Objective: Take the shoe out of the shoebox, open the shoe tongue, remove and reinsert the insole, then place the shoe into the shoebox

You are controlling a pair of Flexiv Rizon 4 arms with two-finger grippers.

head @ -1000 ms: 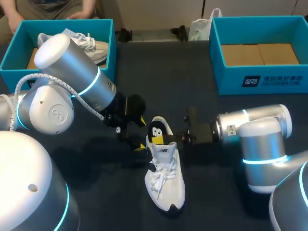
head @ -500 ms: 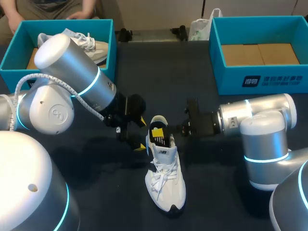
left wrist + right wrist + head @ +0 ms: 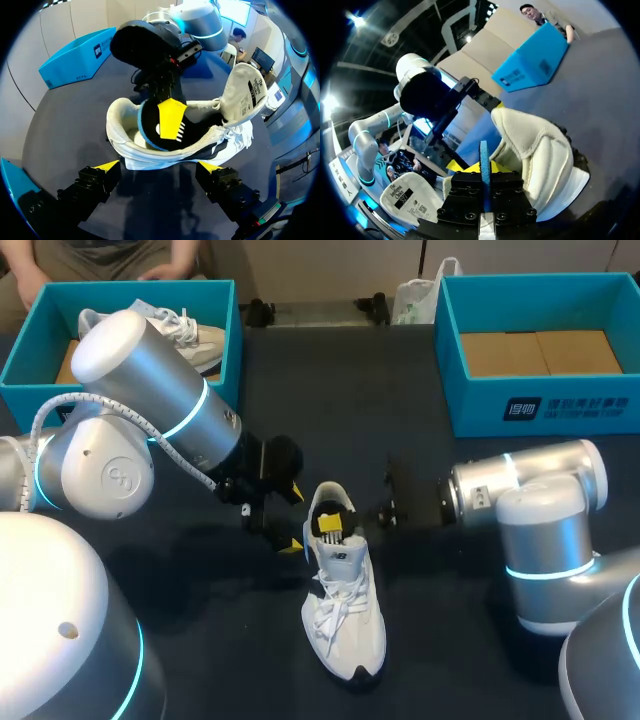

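A white shoe [image 3: 345, 620] lies on the dark table, heel toward the arms, its tongue [image 3: 245, 95] folded open. My right gripper [image 3: 335, 525] reaches into the heel opening and is shut on the edge of the black, blue-rimmed insole [image 3: 484, 155]. That insole [image 3: 150, 125] stands partly inside the shoe [image 3: 150, 155]. My left gripper [image 3: 295, 518] is open beside the heel, both yellow tips on the same side of the shoe's back end and touching nothing. In the right wrist view the right gripper [image 3: 485, 175] pinches the thin insole beside the padded heel collar of the shoe [image 3: 535, 150].
A blue shoebox [image 3: 30, 340] at the back left holds another white shoe [image 3: 195, 335]. A second blue shoebox [image 3: 540, 400] at the back right shows only its cardboard floor. Bare table lies in front of the shoe's toe.
My right gripper's fingers have closed onto the insole, and the insole now sits lower in the shoe. The left arm has not moved.
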